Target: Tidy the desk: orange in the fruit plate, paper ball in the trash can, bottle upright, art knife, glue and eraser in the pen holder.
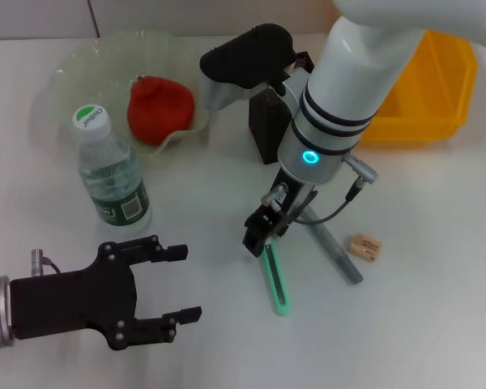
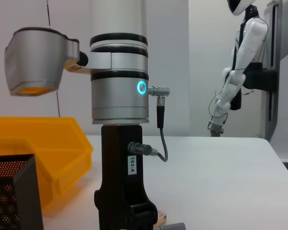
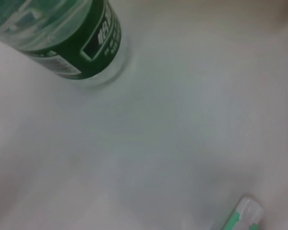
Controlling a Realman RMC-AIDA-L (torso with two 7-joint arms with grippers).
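The orange point(image 1: 158, 109) lies in the clear fruit plate point(image 1: 81, 65) at the back left. The bottle point(image 1: 109, 170) stands upright in front of the plate, and its label point(image 3: 86, 43) also shows in the right wrist view. A green art knife point(image 1: 276, 284) lies mid-table, its end point(image 3: 245, 215) visible from the right wrist. My right gripper point(image 1: 261, 229) hangs just over the knife's far end. Right of it lie the grey glue point(image 1: 336, 253) and the tan eraser point(image 1: 364, 246). The black mesh pen holder point(image 1: 267, 126) stands behind. My left gripper point(image 1: 193, 282) is open near the front left. The paper ball is out of view.
A yellow bin point(image 1: 425, 89) stands at the back right, also seen beside the pen holder point(image 2: 9, 191) from the left wrist. My right arm's wrist point(image 2: 119, 86) crosses the middle of the table above the pen holder.
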